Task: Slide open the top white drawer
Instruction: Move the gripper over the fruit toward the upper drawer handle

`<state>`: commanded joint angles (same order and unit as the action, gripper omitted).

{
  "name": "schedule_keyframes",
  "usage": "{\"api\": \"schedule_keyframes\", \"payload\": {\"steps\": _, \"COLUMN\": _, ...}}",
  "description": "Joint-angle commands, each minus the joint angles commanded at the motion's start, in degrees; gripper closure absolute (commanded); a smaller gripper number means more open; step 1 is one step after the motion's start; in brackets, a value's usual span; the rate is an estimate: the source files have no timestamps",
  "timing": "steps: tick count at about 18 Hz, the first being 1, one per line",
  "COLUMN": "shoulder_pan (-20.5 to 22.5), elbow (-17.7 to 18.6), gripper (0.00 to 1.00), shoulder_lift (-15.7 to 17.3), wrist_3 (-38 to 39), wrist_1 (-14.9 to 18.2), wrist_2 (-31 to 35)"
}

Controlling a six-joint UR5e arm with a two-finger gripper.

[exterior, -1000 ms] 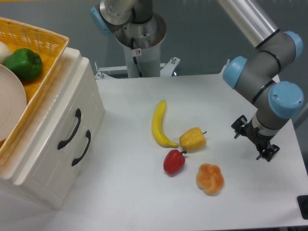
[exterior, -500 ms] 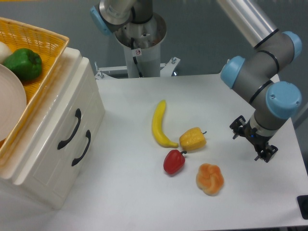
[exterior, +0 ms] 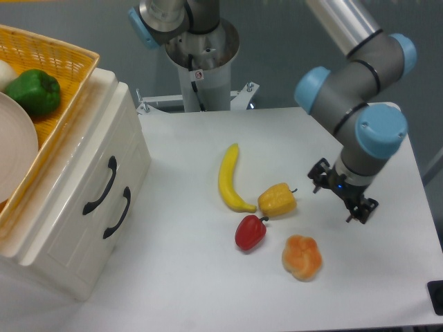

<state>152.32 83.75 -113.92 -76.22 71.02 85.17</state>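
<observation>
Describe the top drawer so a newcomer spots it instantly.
Find the cream-white cabinet at the table's left, under the yellow basket. Its front carries two curved black handles; the top white drawer is the one with the upper handle, nearer the basket, not the lower one.

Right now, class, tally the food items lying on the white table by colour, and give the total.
Yellow: 2, the banana and the yellow pepper
Red: 1, the red pepper
Orange: 1, the orange bun-shaped item
Total: 4
</observation>
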Motion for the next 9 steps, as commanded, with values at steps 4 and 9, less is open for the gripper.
{"api": "schedule_keyframes", "payload": {"steps": 4, "shoulder_pan": -3.7, "elbow": 2.7, "gripper": 0.0, "shoulder_lift": 5.3, "wrist_3": 10.5, "wrist_1": 0.0, "wrist_2": -2.8}}
{"api": "schedule_keyframes", "payload": {"steps": 9, "shoulder_pan": -10.6, "elbow": 3.9, "gripper": 0.0, "shoulder_lift": 7.7, "wrist_3": 22.2, "wrist_1": 0.6, "wrist_2": -1.7}}
